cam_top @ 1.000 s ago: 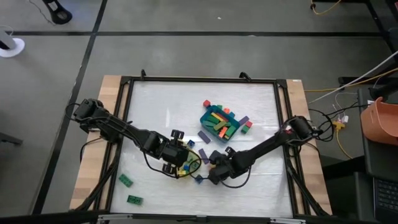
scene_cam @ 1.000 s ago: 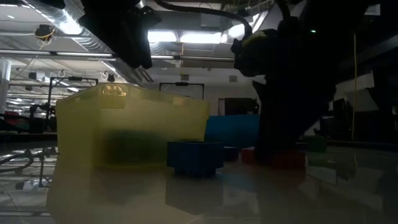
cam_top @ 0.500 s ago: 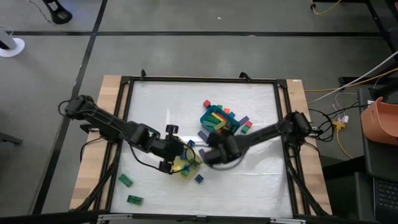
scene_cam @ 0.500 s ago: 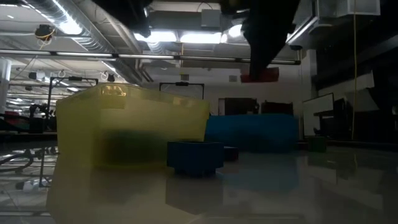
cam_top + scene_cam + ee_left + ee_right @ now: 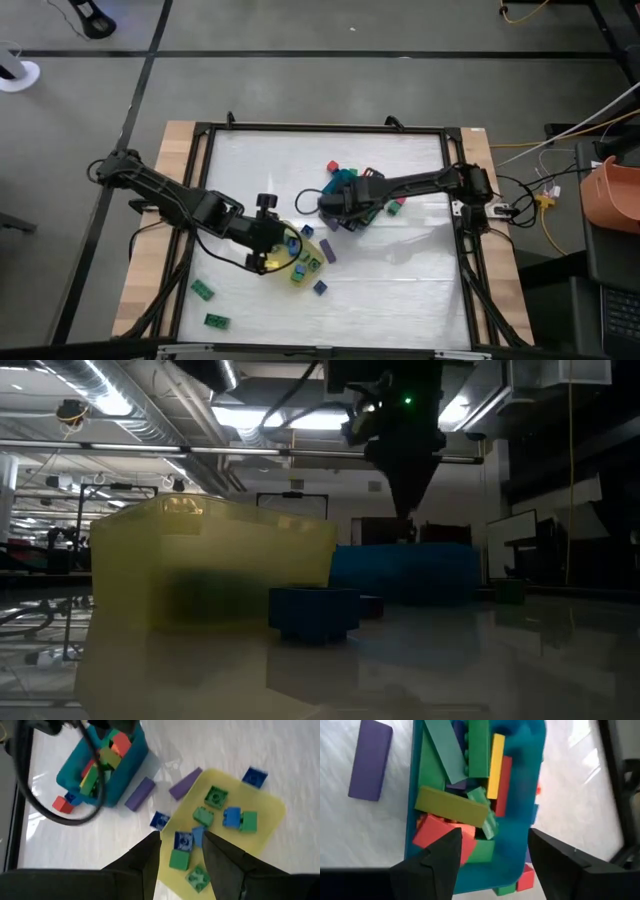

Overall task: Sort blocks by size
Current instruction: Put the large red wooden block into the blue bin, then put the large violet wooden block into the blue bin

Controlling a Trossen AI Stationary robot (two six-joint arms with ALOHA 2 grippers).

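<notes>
The right gripper (image 5: 492, 855) is hovering with its two dark fingers (image 5: 432, 867) spread apart and nothing between them, directly above the teal-blue plastic tray (image 5: 520, 785). That tray is holding a loose heap of long toy bars: a red bar (image 5: 437, 832) lying under an olive-yellow bar (image 5: 451, 806), a yellow bar (image 5: 495, 765), green bars (image 5: 478, 747) and a teal bar (image 5: 441, 747). A purple plastic bar (image 5: 370, 760) is lying flat on the white table just beside the tray's wall.

The left gripper (image 5: 182, 851) is hanging above the edge of the flat yellow plastic tray (image 5: 267, 812), its fingers (image 5: 147, 862) standing slightly apart and empty. Short green cubes (image 5: 216, 797) and blue cubes (image 5: 232, 816) are resting on that yellow tray. A small blue cube (image 5: 159, 820) is sitting on the table just off its edge, and another blue cube (image 5: 255, 776) is lying near its far side.

In the high view, the two trays are sitting near each other at the middle of the white table (image 5: 400, 290), and two green bricks (image 5: 203, 290) are lying well apart from them, toward the left arm's near corner.
</notes>
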